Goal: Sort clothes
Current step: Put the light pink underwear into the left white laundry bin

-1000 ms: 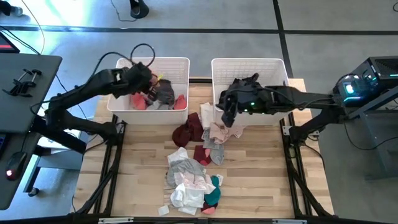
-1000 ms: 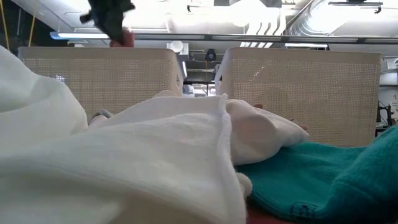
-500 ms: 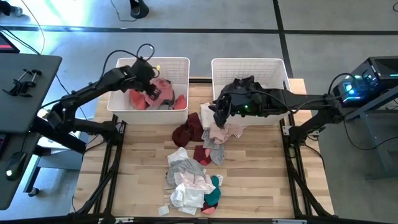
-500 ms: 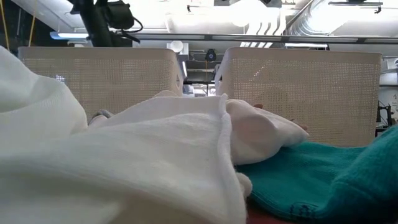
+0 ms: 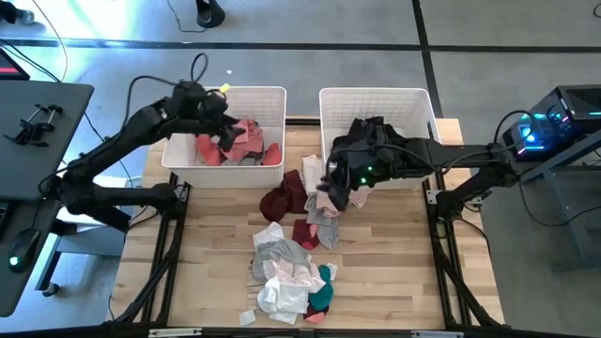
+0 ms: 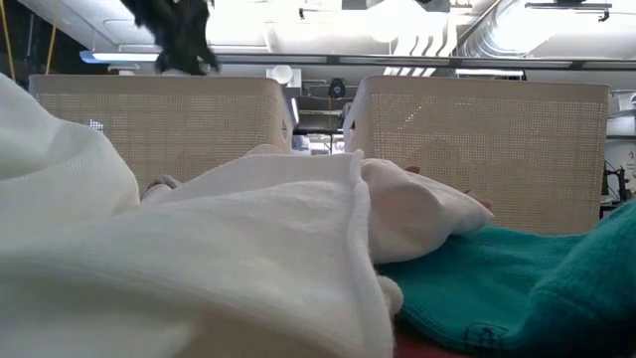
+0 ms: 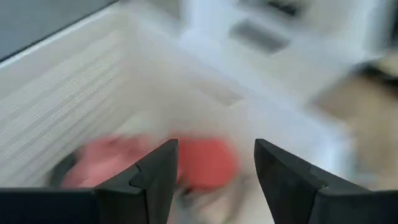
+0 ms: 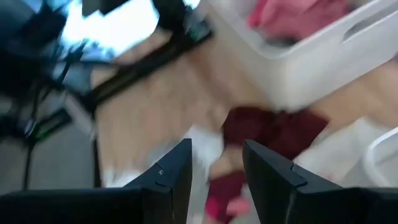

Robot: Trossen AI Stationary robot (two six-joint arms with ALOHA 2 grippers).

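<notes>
My table (image 5: pixel 376 282) is pale wood planks, and two white slatted plastic baskets stand at its far edge: the left basket (image 5: pixel 272 94) holds coral, pink and grey pieces, and the right basket (image 5: pixel 376 94) shows little I can make out under my arm. The rest of the clothes (image 5: pixel 296 249) run from the middle of the far edge down to the near edge: a maroon heap (image 5: pixel 286 199), limp grey and white knits, a teal piece (image 5: pixel 322 291) lowest.

My left pincer (image 7: pixel 214 180) hangs over the left basket's middle with its jaws spread and nothing between them; the coral garment (image 5: pixel 246 133) lies in the basket below. My right pincer (image 8: pixel 216 168) hovers high over the top of the pile, just in front of the right basket, jaws parted and empty, looking down on the maroon cloth.

I judge the step in hand to be the next pick with my right. These fabrics are soft, crumpled and overlapping, so I should come straight down on a raised fold of one colour only, pinch deep, and lift slowly so that neighbours slide off. My left should clear the basket rim before turning back toward the pile.
</notes>
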